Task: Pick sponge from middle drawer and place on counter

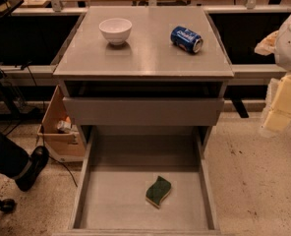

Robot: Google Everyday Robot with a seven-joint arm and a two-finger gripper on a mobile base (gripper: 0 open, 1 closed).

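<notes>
The sponge (158, 191) lies flat on the floor of the pulled-out middle drawer (113, 200), right of centre and near its front, dark green face up with a yellow-tan edge showing. The grey counter (145, 53) is the cabinet top above it. My gripper (279, 109) hangs blurred at the right edge of the view, beside the cabinet and above the floor, well to the right of and higher than the sponge. It holds nothing that I can see.
A white bowl (115, 30) and a blue can (187, 38) on its side sit on the counter. The shorter top drawer (143, 110) juts out slightly over the middle drawer's rear. A cardboard box (59, 129) and a person's shoe (31, 167) are at the left.
</notes>
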